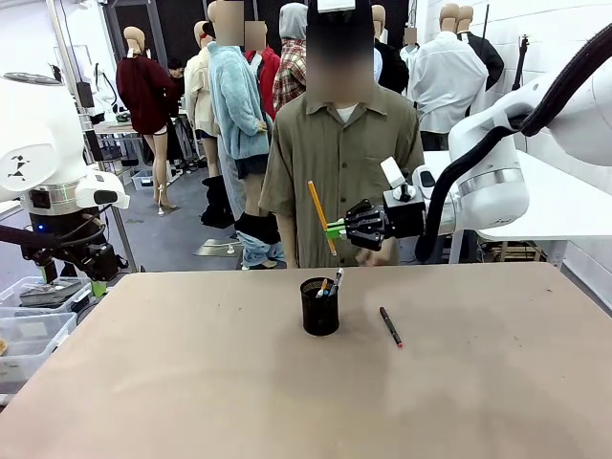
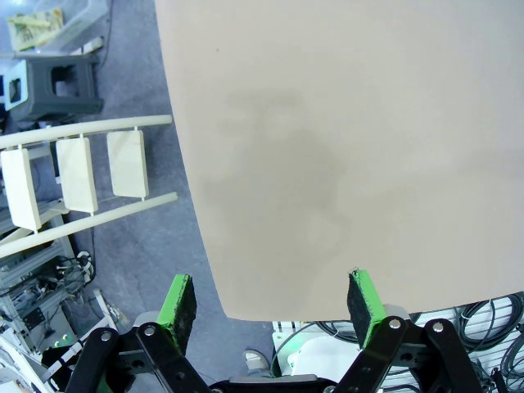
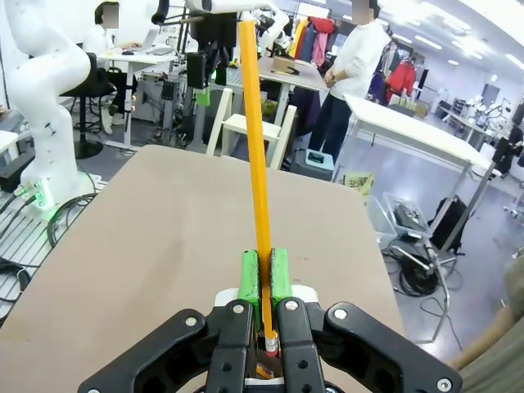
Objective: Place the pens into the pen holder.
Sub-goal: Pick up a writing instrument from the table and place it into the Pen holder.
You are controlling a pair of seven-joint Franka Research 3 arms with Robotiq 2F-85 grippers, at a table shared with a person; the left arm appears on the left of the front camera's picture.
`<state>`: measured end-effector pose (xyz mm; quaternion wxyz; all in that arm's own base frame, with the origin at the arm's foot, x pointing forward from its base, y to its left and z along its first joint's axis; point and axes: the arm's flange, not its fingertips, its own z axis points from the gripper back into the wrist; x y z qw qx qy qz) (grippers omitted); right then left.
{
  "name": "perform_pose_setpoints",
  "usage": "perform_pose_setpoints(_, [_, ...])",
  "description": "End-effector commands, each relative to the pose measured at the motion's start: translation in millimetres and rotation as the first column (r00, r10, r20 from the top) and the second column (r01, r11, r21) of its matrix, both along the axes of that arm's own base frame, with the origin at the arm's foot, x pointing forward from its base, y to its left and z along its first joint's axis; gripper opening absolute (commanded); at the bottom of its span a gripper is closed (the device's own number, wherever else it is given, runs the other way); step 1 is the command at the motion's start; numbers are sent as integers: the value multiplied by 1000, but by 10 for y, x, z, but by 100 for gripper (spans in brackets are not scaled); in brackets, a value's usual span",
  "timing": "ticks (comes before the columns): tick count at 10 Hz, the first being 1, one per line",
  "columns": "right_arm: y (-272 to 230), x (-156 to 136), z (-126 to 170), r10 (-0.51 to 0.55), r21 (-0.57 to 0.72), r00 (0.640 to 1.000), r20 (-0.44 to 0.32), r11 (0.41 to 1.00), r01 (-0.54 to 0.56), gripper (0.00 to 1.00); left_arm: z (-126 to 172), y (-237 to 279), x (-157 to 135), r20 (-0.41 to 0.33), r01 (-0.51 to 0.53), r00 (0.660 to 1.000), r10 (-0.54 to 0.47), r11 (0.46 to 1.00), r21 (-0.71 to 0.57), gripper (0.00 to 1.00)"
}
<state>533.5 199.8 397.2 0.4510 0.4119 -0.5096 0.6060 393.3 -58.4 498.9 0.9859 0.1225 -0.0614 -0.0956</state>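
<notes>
Your right gripper (image 3: 264,264) is clenched on the yellow-orange pencil (image 3: 255,147), both green pads pressed flat against its shaft with no gap. The grip sits close to the eraser end, which lies back between the fingers; the long part of the shaft runs out past the fingertips. From the front, you see that gripper (image 1: 335,229) holding the pencil (image 1: 317,208) in the air above the far part of the table (image 1: 191,382), tilted, its upper end leaning toward the robot's left, above and just behind the pen holder (image 1: 319,308).

Your left gripper (image 2: 272,304) is released, jaws spread wide, nothing between the pads, hanging over the table's edge.

Count: one pen holder, upright near the table's middle. One silver-white pen (image 1: 336,279) stands in it, leaning; a second small coloured tip shows beside it, too small to identify. One black pen (image 1: 390,326) with a red end lies flat to the holder's right, apart from it. One pencil, in the grip. One person (image 1: 339,143) stands at the far side.
</notes>
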Motion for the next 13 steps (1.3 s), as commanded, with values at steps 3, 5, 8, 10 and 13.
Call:
perform_pose_setpoints(3, [52,223,-276,47,89,999,1,995,-47,0,9,1,-11,-1,-12,1000,12,1000,19,96])
perform_pose_setpoints(5, [104,309,-407,122,106,992,-13,987,-120,0,9,1,-11,-1,-12,1000,12,1000,19,96])
perform_pose_setpoints(8, [221,477,-560,169,91,984,-63,982,-163,0,9,1,-11,-1,-12,1000,12,1000,19,96])
perform_pose_setpoints(10, [293,543,-631,181,78,979,-89,981,-175,0,9,1,-11,-1,-12,1000,12,1000,19,96])
perform_pose_setpoints(13, [310,642,-738,193,76,974,-123,980,-184,0,9,1,-11,-1,-12,1000,12,1000,19,96])
